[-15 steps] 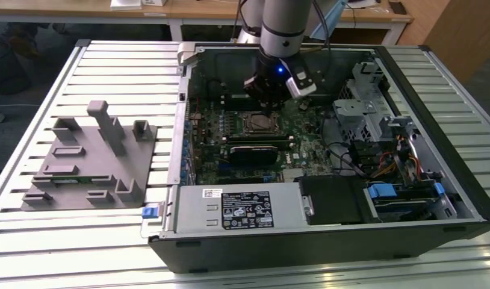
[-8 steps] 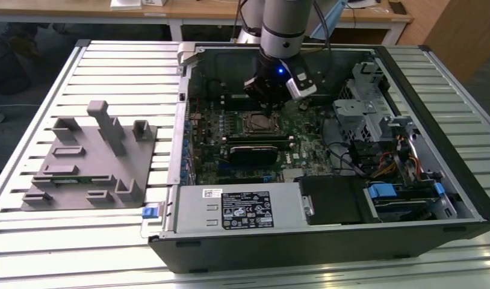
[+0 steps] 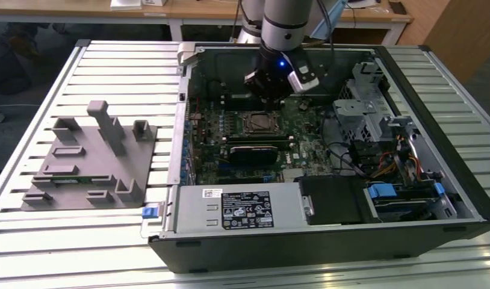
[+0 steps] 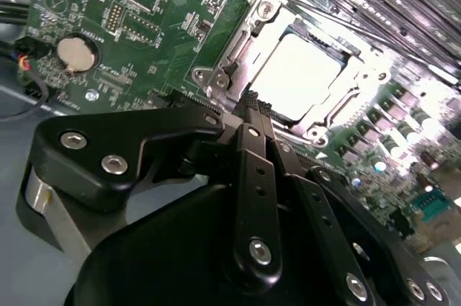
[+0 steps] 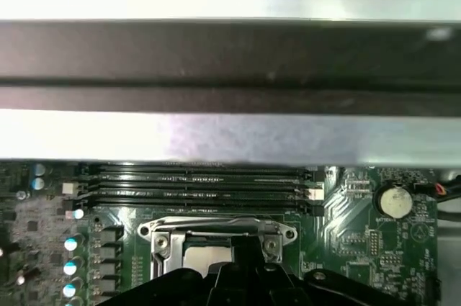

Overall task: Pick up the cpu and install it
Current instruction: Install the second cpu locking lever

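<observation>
We saw the gripper (image 4: 253, 108) with its black fingers (image 4: 248, 176) drawn together and nothing between them, their tips poised just above the near edge of the socket frame (image 4: 238, 54). The cpu (image 4: 299, 75) lay seated in that frame, its pale metal top glaring in the centre right of the second wrist view; the first wrist view showed a slice of it at bottom centre, behind the finger tips. In the exterior view the gripper hung over the green motherboard (image 3: 229, 129), just above the socket near the frame's centre.

Around the socket we noted memory slots (image 5: 194, 183) beside the frame and a round coin battery (image 4: 75, 54) at the upper left of the second wrist view. The motherboard sat in an open black computer case (image 3: 325, 241) lying on its side. A black label (image 3: 245, 208) was stuck on the power supply at lower centre; its print was too small for us to read. At left a grey fixture (image 3: 88, 162) rested on the slatted metal table (image 3: 108, 66). Wooden desks (image 3: 204, 12) stood along the top edge.
</observation>
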Controlling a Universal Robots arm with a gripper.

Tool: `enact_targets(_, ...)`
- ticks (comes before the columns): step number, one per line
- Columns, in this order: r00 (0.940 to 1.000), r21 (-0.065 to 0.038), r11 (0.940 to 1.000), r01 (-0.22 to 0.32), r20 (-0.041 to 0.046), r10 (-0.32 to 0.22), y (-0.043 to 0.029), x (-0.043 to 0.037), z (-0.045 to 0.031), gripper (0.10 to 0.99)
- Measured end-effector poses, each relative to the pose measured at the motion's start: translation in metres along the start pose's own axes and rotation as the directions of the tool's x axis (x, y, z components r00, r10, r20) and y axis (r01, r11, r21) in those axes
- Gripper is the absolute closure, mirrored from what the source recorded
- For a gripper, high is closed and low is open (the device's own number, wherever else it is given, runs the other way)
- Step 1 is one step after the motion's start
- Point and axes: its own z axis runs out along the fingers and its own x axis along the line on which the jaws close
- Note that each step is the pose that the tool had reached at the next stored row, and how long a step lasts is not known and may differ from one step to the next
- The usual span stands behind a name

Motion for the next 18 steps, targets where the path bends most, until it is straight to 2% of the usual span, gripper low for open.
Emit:
enact_targets(6,1.0000,0.000,1.0000,0.000,0.0001,0.000,-0.0026,0.0000,-0.0006,0.980)
enact_targets(18,1.0000,0.000,1.0000,0.000,0.0000,0.000,-0.0196,-0.0001,-0.0019,0.980)
